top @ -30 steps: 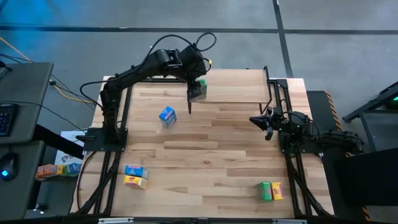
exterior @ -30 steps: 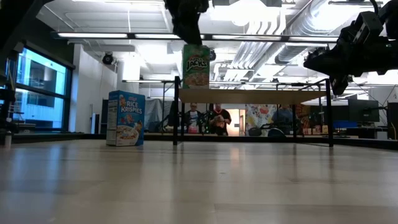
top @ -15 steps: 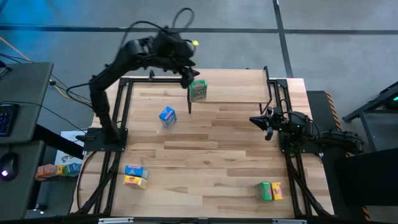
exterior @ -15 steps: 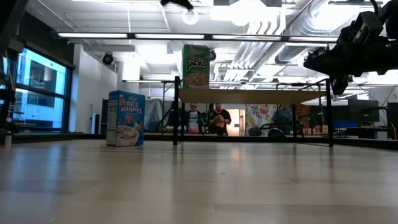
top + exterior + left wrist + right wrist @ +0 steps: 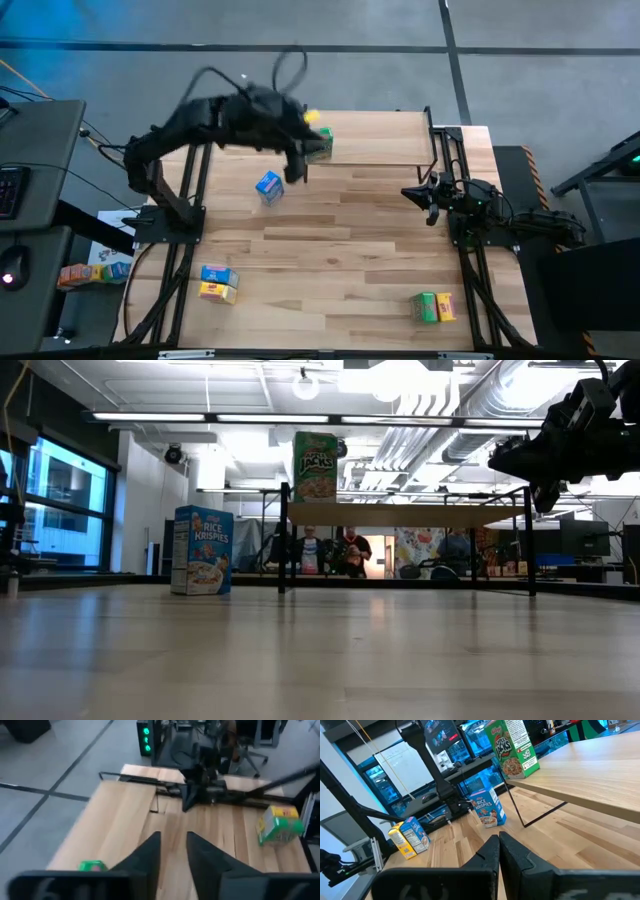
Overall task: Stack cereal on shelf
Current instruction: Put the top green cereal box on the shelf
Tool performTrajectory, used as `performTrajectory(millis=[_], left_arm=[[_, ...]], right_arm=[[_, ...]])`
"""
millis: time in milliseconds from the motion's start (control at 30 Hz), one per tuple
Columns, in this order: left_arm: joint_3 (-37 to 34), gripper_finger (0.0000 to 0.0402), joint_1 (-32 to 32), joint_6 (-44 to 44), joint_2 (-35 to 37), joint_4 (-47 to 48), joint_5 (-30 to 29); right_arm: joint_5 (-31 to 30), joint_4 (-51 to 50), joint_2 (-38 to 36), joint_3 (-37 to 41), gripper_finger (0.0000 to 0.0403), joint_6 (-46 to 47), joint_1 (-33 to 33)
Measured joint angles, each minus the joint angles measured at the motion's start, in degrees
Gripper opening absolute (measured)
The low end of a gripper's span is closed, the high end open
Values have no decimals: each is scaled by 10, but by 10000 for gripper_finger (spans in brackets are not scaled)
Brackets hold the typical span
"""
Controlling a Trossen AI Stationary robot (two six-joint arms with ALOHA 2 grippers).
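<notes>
On the shelf [image 5: 380, 138], at its left end, stands the green cereal box [image 5: 319, 144], upright and free of my grip; a second ago my left end effector [image 5: 294, 170] held it there from above. That end effector has since let go, lifted away and swung off the shelf, and now hangs blurred over the counter [image 5: 340, 260] just left of the shelf's front corner, between the green box and the blue cereal box [image 5: 268, 186]. From my left wrist its fingers [image 5: 150, 851] stand slightly apart with nothing between them. Level with the counter, the green box [image 5: 315, 466] shows alone on the shelf board [image 5: 410, 514], with no arm above it any more, and the blue box [image 5: 203, 550] stands upright on the counter to its left.

My right end effector [image 5: 429, 193] waits where it was, near the right side of the counter by the shelf's right legs, its fingers [image 5: 492, 851] closed together and empty. Two pairs of boxes lie unmoved: a blue and yellow pair [image 5: 217, 283] near the front left, a green and yellow pair [image 5: 432, 307] near the front right.
</notes>
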State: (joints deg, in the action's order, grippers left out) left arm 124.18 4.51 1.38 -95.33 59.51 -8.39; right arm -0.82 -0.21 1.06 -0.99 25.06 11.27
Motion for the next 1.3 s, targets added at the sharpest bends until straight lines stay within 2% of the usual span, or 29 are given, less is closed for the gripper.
performTrajectory(millis=[133,267,333,433,567,833,1100,1300], left_arm=[[-184,9,-23,25,75,-153,-16],[-403,9,-45,44,156,-338,-18],[-490,5,-59,45,176,-399,-54],[-569,1,-78,54,184,-443,-150],[-600,1,-82,109,142,-464,-244],[-599,0,-49,132,58,-505,-297],[-599,0,-2,136,49,-512,-301],[-599,0,35,146,49,-523,-266]], right_arm=[[0,0,1,0,0,0,0],[0,0,3,0,0,0,0],[0,0,5,0,0,0,0],[0,0,5,0,0,0,0],[0,0,5,0,0,0,0],[0,0,5,0,0,0,0],[0,0,5,0,0,0,0],[0,0,5,0,0,0,0]])
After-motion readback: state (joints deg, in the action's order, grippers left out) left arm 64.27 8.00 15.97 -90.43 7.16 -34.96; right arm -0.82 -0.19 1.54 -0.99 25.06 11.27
